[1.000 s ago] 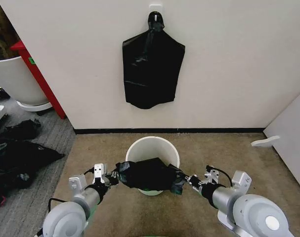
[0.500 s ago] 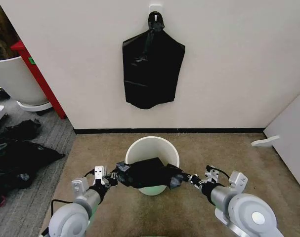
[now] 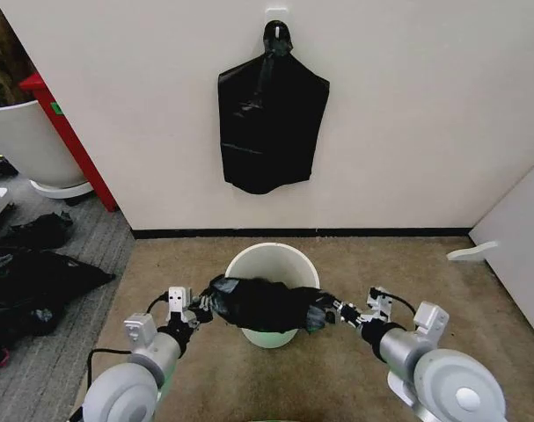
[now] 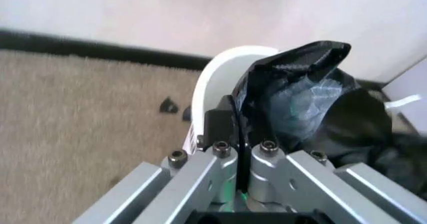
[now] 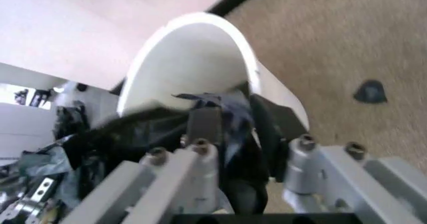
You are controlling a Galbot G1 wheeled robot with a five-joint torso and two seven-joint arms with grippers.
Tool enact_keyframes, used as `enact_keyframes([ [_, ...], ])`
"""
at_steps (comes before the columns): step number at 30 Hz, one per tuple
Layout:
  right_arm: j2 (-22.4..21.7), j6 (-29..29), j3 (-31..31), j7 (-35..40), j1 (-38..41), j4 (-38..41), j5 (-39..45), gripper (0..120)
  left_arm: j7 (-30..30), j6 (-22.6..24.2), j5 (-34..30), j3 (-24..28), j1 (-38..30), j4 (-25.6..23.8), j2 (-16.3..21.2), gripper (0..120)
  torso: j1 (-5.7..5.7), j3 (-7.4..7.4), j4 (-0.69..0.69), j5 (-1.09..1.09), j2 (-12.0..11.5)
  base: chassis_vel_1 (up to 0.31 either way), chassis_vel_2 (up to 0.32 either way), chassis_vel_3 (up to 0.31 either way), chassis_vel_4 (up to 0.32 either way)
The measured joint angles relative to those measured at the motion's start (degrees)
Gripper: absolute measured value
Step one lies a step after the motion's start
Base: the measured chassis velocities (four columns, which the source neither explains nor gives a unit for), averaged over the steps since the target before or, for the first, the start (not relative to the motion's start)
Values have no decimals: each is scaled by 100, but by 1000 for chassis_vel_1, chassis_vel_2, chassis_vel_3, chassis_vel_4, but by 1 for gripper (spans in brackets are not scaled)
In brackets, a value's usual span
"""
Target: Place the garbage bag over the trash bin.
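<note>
Two grippers, L (image 3: 199, 309) clamped & R (image 3: 331, 314) opening, each at one end of the garbage bag (image 3: 262, 303), stretched across the trash bin's (image 3: 284, 255) near rim. You're mid-fitting; next you'd likely need the mouth spread past the rim, then lowered.

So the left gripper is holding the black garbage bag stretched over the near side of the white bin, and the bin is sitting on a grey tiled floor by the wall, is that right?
Not quite: the floor is wrong. In the head view the trash bin stands on tan carpet, not grey tile. The rest holds: as the right gripper opens, the left gripper pinches an end of the garbage bag, stretched across the bin's near side by the wall.
</note>
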Motion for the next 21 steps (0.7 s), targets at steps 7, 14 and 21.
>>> enact_keyframes([
  [7, -55, 120, 143, 658, -147, 312, 604, 44, -138, -37, -143, -7, -114, -161, 30, 0, 0, 0, 0, 0, 0, 0, 0, 0, 0],
  [14, 290, 392, 75, 1441, -363, 312, 1765, 69, -199, -54, -318, 6, -149, -221, -12, 0, 0, 0, -1, -1, 0, 0, 0, 0, 0],
  [21, 630, 575, 86, 1226, -475, 309, 2084, 94, -297, -63, -674, -57, -181, -422, -83, 0, 0, 0, 0, 0, 0, 0, 0, 0, 0],
])
